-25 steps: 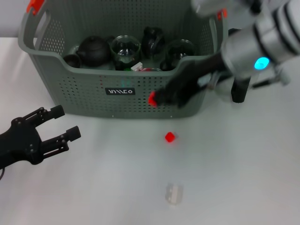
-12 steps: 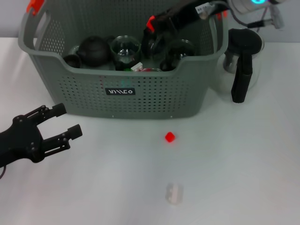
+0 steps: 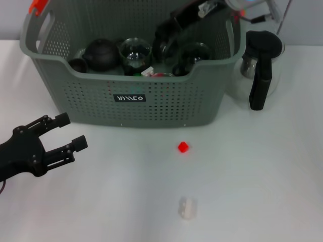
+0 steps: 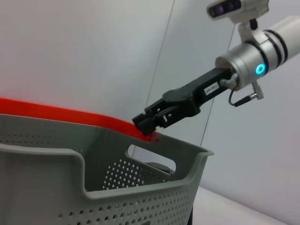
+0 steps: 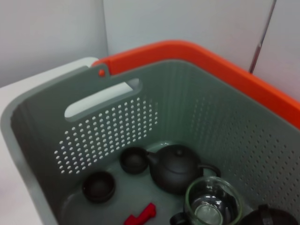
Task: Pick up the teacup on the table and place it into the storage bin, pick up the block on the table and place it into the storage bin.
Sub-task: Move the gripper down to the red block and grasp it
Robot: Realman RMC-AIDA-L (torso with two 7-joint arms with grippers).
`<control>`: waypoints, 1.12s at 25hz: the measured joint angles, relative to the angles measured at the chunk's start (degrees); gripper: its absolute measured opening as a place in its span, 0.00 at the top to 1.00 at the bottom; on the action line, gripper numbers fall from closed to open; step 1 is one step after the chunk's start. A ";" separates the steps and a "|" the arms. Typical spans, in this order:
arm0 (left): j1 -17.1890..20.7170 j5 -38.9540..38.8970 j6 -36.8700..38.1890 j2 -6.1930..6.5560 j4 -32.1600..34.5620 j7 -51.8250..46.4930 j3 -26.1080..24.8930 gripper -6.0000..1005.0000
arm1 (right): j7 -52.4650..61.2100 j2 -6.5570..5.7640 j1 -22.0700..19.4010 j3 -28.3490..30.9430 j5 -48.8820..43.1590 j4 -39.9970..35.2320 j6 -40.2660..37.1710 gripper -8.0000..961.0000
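Note:
The grey perforated storage bin stands at the back of the table; it also shows in the left wrist view and the right wrist view. My right gripper hangs over the bin's right half, high above its contents, and also shows in the left wrist view. No red block shows at its tip in the head view. A red block lies on the table in front of the bin. A small translucent teacup stands nearer to me. My left gripper is open and empty, low at the left.
A glass jug with a black handle stands right of the bin. The bin holds a black teapot, glass cups and small dark cups. A red piece lies on its floor.
My right gripper rose from the bin's front wall, carrying a red block, to over the bin's inside. The red block no longer shows at its tip. The left arm has not moved.

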 joint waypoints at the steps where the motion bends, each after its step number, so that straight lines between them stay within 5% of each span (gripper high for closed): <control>1: 0.02 0.01 -0.01 0.00 0.00 0.00 -0.01 0.18 | 0.01 -0.01 -0.61 0.00 0.08 -1.80 -0.93 0.65; 9: 0.00 0.01 -0.02 0.00 0.00 0.04 -0.09 0.18 | -2.88 -0.30 -8.97 0.38 5.26 -23.68 -23.27 0.37; 12: 0.02 0.01 0.00 0.06 0.00 0.06 -0.13 0.18 | -6.28 -0.15 -11.53 -0.13 7.89 -25.49 -33.29 0.27; 21: -0.33 0.03 0.00 0.04 0.05 0.04 -0.07 0.18 | -11.45 -0.07 -13.15 -6.27 5.56 -14.18 -31.69 0.27; 28: -0.41 0.07 0.00 -0.04 0.09 0.07 0.13 0.18 | -22.61 0.24 -13.47 -18.10 3.20 -8.57 -20.79 0.28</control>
